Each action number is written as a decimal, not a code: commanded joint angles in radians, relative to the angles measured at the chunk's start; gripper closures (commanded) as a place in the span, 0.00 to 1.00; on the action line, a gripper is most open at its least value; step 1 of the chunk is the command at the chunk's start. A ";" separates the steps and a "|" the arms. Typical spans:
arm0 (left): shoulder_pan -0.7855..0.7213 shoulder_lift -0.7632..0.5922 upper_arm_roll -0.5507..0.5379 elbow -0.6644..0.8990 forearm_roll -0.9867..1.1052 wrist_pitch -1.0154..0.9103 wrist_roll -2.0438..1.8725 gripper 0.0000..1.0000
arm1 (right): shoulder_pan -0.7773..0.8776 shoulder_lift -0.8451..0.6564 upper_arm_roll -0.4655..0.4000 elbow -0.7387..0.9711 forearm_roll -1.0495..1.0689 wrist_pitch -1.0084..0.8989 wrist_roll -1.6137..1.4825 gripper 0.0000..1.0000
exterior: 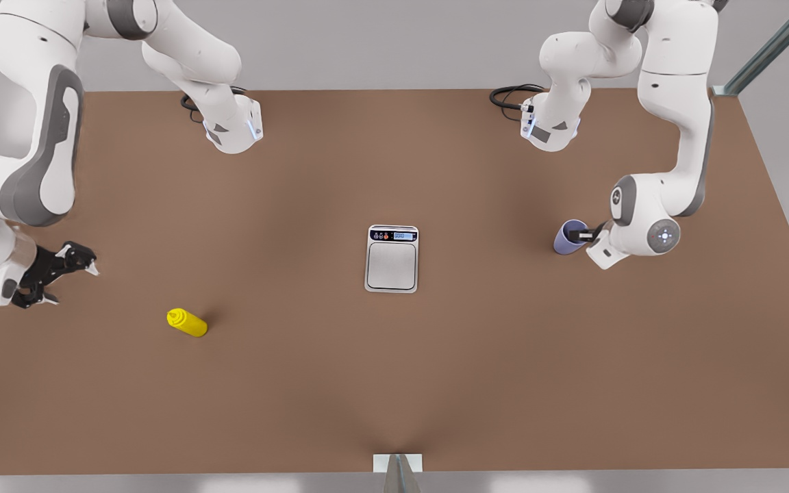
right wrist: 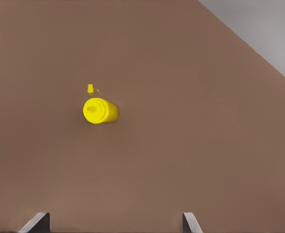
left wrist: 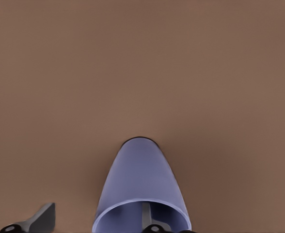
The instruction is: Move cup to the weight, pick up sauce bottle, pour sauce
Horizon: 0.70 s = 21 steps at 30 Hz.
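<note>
The cup [exterior: 568,237] is straddled at its rim by the left end effector [exterior: 585,235], one finger inside, while the sauce bottle [exterior: 187,322] is faced by the wide-spread right end effector [exterior: 59,274], well apart.

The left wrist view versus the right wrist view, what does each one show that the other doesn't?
Only the left wrist view shows the small lavender-blue tapered cup, close up, with one finger of the left gripper inside its rim and the other outside. Only the right wrist view shows the bright yellow squeeze bottle, apart from the open right gripper. Both show the bare brown table.
</note>
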 commanded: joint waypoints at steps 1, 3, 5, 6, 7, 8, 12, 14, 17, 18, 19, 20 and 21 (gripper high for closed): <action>0.000 -0.001 0.000 -0.003 0.001 0.005 0.000 0.49 | -0.012 0.005 0.000 -0.009 0.022 0.015 -0.055 0.00; 0.000 -0.003 0.000 -0.006 0.001 0.007 0.000 0.66 | -0.089 0.048 0.000 -0.024 0.180 0.041 -0.302 0.00; 0.000 -0.004 0.000 -0.008 0.001 0.011 -0.002 0.76 | -0.143 0.093 0.000 -0.025 0.291 0.040 -0.515 0.00; 0.000 -0.004 0.000 -0.008 0.001 0.011 -0.002 0.79 | -0.160 0.116 0.000 -0.024 0.326 0.040 -0.591 0.00; -0.001 -0.004 0.000 -0.008 0.001 0.013 -0.002 0.79 | -0.170 0.140 0.000 -0.019 0.378 0.037 -0.681 0.00; -0.001 -0.004 0.000 -0.011 0.001 0.021 -0.002 0.79 | -0.181 0.165 0.000 -0.021 0.452 0.035 -0.799 0.00; -0.003 -0.004 0.000 -0.035 0.001 0.056 -0.002 0.79 | -0.219 0.288 0.000 -0.038 0.613 0.023 -0.988 0.00; -0.001 -0.006 0.000 -0.035 0.001 0.056 -0.002 0.79 | -0.216 0.312 0.002 -0.070 0.642 0.011 -0.991 0.00; -0.001 -0.012 0.000 -0.035 0.001 0.054 -0.002 0.79 | -0.219 0.377 0.003 -0.064 0.690 0.011 -1.060 0.00; -0.003 -0.015 0.000 -0.035 0.000 0.054 -0.003 0.79 | -0.221 0.397 0.003 -0.050 0.691 0.011 -1.089 0.00; -0.003 -0.018 0.000 -0.035 0.001 0.054 -0.005 0.79 | -0.221 0.404 0.003 -0.047 0.693 0.011 -1.097 0.00; -0.003 -0.020 -0.002 -0.035 0.000 0.054 -0.011 0.79 | -0.218 0.421 0.003 -0.045 0.723 0.011 -1.124 0.00; -0.001 -0.021 -0.001 -0.035 0.000 0.054 -0.012 0.79 | -0.215 0.444 0.003 -0.042 0.746 0.011 -1.170 0.00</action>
